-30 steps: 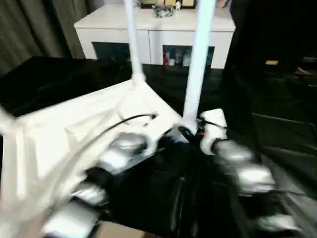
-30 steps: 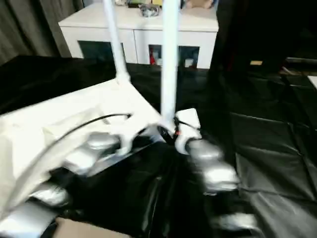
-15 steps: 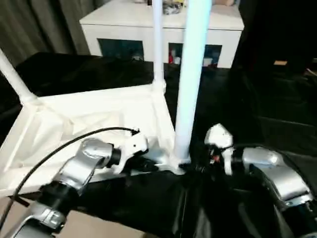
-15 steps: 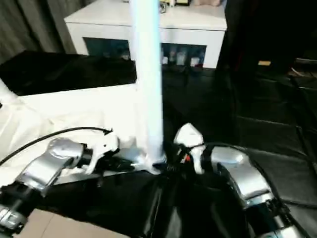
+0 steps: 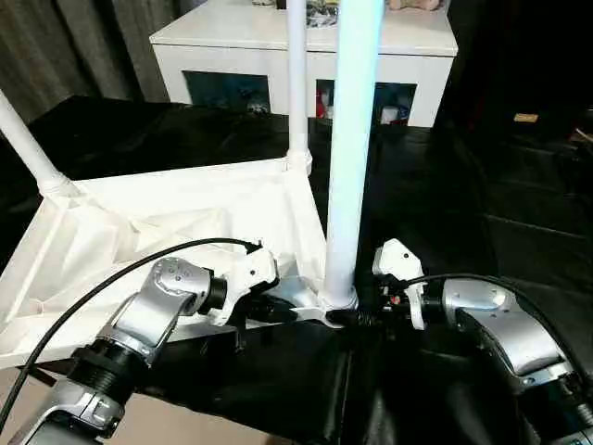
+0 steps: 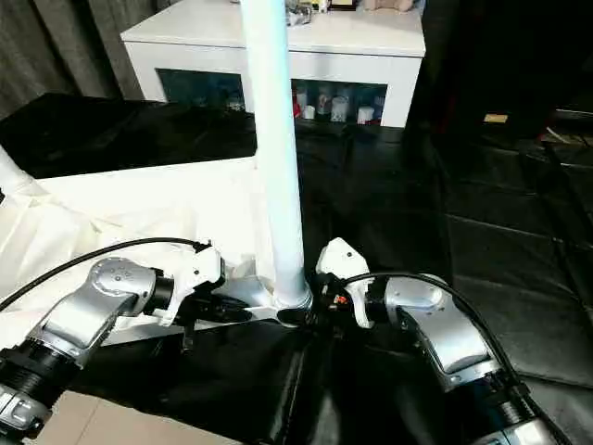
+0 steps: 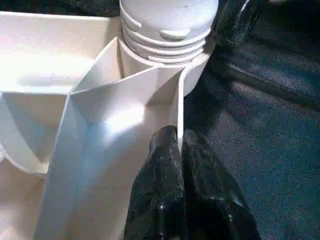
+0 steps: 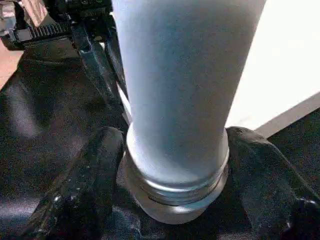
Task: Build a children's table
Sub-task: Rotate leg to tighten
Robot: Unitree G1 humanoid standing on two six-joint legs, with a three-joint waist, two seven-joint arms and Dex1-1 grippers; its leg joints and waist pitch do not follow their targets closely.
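Since a second ago the children's table (image 5: 167, 222) has swung round to lie squarer, upside down on the black sheet (image 5: 500, 213), legs toward twelve o'clock. The near leg (image 5: 350, 158) stands upright; the right gripper (image 8: 172, 165) straddles its base, fingers apart. The left gripper (image 7: 180, 165), at nine o'clock, pinches the rim (image 7: 179, 115).

White children's table (image 5: 176, 222), ribbed on its underside, on a glossy black sheet (image 5: 482, 195). Beyond the table, a white cabinet (image 5: 306, 46) with dark doors. Silver forearms, black fingers (image 7: 170, 200).
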